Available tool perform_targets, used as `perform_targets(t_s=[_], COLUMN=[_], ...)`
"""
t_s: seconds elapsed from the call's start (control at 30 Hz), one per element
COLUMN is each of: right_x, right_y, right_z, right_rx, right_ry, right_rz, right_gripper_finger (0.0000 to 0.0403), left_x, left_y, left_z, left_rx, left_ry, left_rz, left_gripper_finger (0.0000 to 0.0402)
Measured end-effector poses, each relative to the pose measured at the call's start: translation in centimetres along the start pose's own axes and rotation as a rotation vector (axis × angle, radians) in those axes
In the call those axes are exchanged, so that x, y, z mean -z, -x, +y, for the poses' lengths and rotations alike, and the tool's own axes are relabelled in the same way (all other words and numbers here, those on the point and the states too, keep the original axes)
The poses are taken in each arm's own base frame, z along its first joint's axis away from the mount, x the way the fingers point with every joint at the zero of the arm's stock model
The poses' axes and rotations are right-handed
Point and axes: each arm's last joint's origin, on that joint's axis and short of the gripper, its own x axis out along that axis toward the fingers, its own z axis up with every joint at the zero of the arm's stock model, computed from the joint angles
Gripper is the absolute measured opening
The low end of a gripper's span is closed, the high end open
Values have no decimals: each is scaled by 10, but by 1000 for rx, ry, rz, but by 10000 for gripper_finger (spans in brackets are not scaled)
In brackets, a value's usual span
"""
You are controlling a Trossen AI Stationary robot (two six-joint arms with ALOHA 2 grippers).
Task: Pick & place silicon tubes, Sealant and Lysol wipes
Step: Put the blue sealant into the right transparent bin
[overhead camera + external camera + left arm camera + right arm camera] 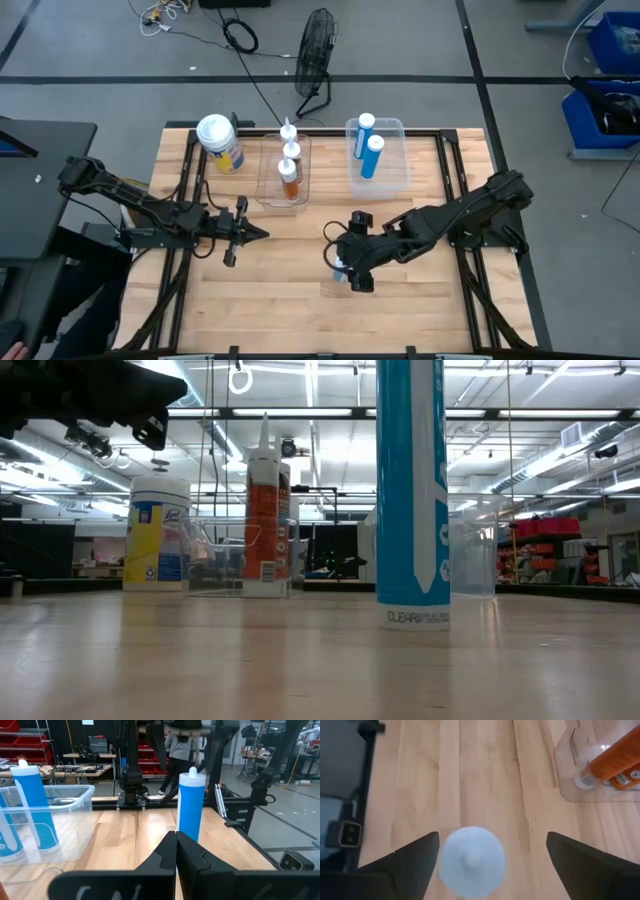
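Note:
A slim blue silicone tube (pixel 412 490) stands upright on the table by its base, near the middle; it also shows in the high view (pixel 342 268). My right gripper (pixel 492 840) is open above it, one finger on either side of its white cap (pixel 471 861). My left gripper (pixel 250 232) is shut and empty, held level to the left of the tube and pointing at it (pixel 191 802). The Lysol wipes canister (pixel 220 143) stands upright at the far left. Two blue tubes (pixel 369 146) stand in a clear bin. Orange sealant tubes (pixel 289 170) stand in another. My right gripper comes at the blue tube from above, pointing down. One finger (pixel 422 852) stands right beside the cap's edge (pixel 444 855); whether it touches, I cannot tell. The other finger stands well apart. The tube stands upright with its base on the table.
The two clear bins (pixel 398 160) (pixel 270 185) stand side by side at the far middle of the table. Bare wood lies along the near edge. A fan (pixel 315 55) stands on the floor beyond the far edge. A person shows in the room behind (pixel 176 755).

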Motion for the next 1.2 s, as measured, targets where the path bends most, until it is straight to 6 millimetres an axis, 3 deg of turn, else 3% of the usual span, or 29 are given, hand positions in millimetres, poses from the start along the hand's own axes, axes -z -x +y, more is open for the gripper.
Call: perform_targets(t_s=[0.77, 1.2], right_x=[2, 8], right_y=[-2, -27], right_z=[5, 10], right_rx=[-62, -19], right_ry=[-29, -6], right_rz=[37, 114], right_gripper_finger=[373, 365], left_x=[0, 0], left_y=[0, 0], left_z=[0, 0], left_rx=[-7, -11], left_ry=[0, 2], left_rz=[-1, 4], left_gripper_finger=[3, 3])
